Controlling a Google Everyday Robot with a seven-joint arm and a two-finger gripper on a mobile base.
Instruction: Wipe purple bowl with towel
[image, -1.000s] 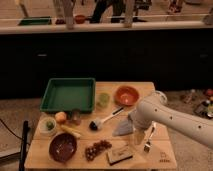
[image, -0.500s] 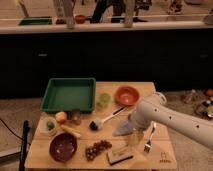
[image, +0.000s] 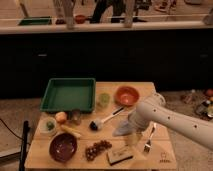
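Observation:
The purple bowl (image: 63, 147) sits at the front left of the wooden table (image: 165, 157), dark and glossy, with nothing in it. The towel (image: 123, 128), pale grey-blue and rumpled, lies right of the table's middle, well apart from the bowl. My white arm reaches in from the right, and its gripper (image: 132, 139) hangs down at the towel's right edge, just above the table. The arm's wrist hides part of the towel.
A green tray (image: 68, 94) is at the back left, an orange bowl (image: 126, 95) at the back right, with a green cup (image: 103, 100) between. A dish brush (image: 102, 121), fruit (image: 61, 117), grapes (image: 97, 147), a sponge (image: 120, 155) and a fork (image: 148, 142) crowd the table.
The arm has shifted slightly left over the towel. The towel and the purple bowl have not moved.

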